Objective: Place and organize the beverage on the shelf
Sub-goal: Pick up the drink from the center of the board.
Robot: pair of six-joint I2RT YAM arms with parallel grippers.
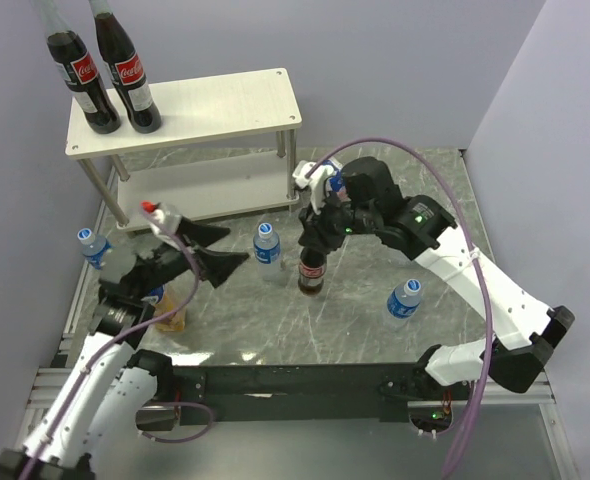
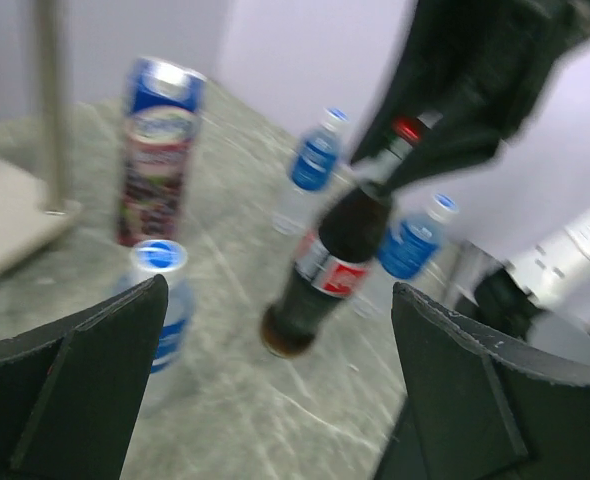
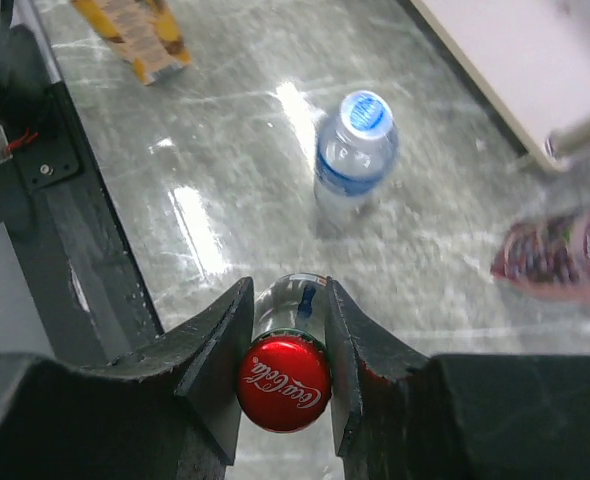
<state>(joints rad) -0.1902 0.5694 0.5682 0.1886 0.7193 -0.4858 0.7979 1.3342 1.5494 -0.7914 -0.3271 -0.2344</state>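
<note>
Above the grey marble tabletop [image 1: 355,330], the right gripper [image 1: 322,232] clamps a dark red-labelled cola bottle [image 1: 311,272] by its neck, before the whitish two-tier shelf [image 1: 225,100]. The left gripper [image 1: 238,245] gapes, empty. Left wrist: the bottle leans tilted beyond wide-apart fingers [image 2: 85,370]. Right wrist: both fingers pinch just under its red cap [image 3: 283,383].

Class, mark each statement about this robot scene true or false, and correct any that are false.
1. Two cola bottles stand on the top board of the shelf. True.
2. The right gripper is open and empty. False: it is shut on the neck of a third cola bottle.
3. The left gripper is open and holds nothing. True.
4. A water bottle stands on the shelf's top board. False: the water bottles in view stand on the table.
</note>
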